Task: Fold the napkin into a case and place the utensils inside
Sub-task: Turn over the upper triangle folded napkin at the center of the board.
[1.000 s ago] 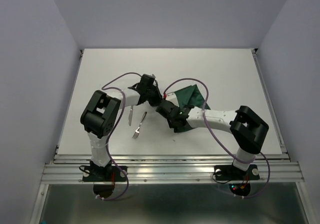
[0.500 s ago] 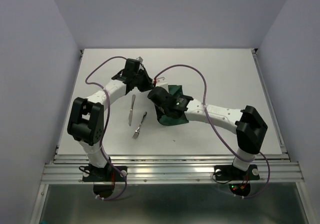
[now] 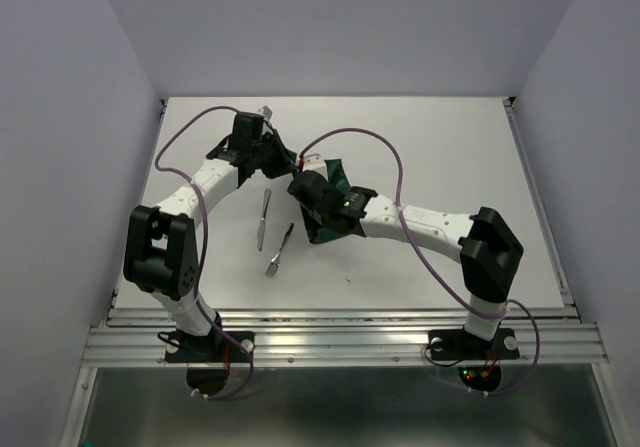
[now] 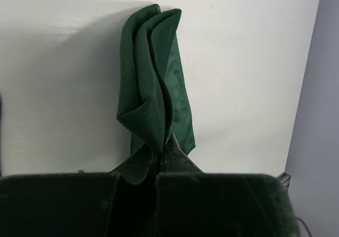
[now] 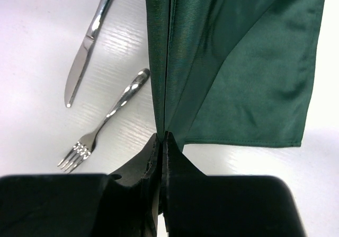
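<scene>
Two pinches noted: left end effector closed tight on the bunched end of the napkin, right end effector closed on its folded edge. Napkin held mid-bench, just beside fork and knife. Risks: layers slipped from the thin pinch, fork swept by trailing cloth.

Top external: fixed, high, behind the arm bases, looking down and forward over the whole surface. Far view, small detail. Left wrist: very close, looks out along its own fingers at frame bottom, onto the napkin and bare surface, up to a surface edge with wall beyond it. Right wrist: same close setup, fingers at bottom, steep look down. All three share the napkin. Top and right wrist also share the knife and fork.
</scene>
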You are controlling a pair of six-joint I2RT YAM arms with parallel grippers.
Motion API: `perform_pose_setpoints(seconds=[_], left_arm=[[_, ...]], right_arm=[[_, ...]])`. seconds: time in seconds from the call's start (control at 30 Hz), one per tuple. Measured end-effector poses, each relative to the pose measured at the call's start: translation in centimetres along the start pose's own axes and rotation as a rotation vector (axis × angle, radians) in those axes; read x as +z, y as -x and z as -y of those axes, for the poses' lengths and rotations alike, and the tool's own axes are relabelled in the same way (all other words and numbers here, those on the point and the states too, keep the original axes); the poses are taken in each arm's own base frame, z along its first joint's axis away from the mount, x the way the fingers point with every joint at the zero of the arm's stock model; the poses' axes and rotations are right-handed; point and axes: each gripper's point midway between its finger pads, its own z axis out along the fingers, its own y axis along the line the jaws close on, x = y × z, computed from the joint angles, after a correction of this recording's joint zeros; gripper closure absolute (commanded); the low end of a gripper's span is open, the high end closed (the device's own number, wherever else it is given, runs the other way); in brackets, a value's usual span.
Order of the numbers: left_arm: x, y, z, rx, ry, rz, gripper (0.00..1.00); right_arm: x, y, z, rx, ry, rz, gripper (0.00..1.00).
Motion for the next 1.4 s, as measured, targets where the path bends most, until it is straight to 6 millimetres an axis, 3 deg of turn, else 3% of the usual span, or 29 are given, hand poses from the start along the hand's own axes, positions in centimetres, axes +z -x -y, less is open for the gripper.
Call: perform_pose_setpoints(seconds=[0.2, 0.33, 0.43, 0.57, 0.73, 0.8, 0.9, 1.0, 1.1, 1.27, 1.4], left_arm=[[-1.6, 1.8, -1.5, -0.010, 0.035, 0.044, 1.00], [-3.7, 3.5, -3.4, -0.025, 0.098, 0.088, 1.00], [-6.4, 5.3, -4.3, -0.023, 0.161, 0.135, 1.00], [-10.8, 8.8, -4.1, 0.015, 0.243, 0.242, 1.00], [-16.1, 12.4, -2.9, 0.069, 0.337, 0.377, 1.00], [-18.2, 13.5, -2.2, 0.092, 0.367, 0.423, 1.00], [-19.9, 14.1, -2.1, 0.108, 0.413, 0.450, 1.00], [-19.7, 13.9, -2.7, 0.108, 0.445, 0.432, 1.00], [-17.8, 13.1, -3.8, 0.104, 0.466, 0.381, 1.00], [-11.9, 9.8, -5.5, 0.115, 0.495, 0.242, 1.00], [-6.9, 7.1, -5.2, 0.145, 0.486, 0.140, 1.00]], right_arm=[[1.0, 1.6, -3.1, -0.007, 0.064, 0.006, 0.99], [1.6, 3.3, -7.6, -0.041, 0.135, 0.035, 0.99], [1.0, 4.4, -10.5, -0.058, 0.187, 0.059, 0.99], [-0.7, 7.6, -14.0, -0.045, 0.286, 0.128, 0.99], [-3.2, 11.6, -16.5, 0.020, 0.402, 0.223, 0.99], [-3.6, 12.4, -17.1, 0.046, 0.434, 0.249, 0.99], [-3.9, 13.0, -17.6, 0.088, 0.469, 0.282, 0.99], [-3.9, 12.6, -17.1, 0.131, 0.478, 0.286, 0.99], [-2.6, 11.4, -15.7, 0.180, 0.468, 0.259, 0.99], [0.6, 7.4, -11.5, 0.261, 0.408, 0.171, 1.00], [2.1, 4.2, -7.8, 0.313, 0.347, 0.108, 0.99]])
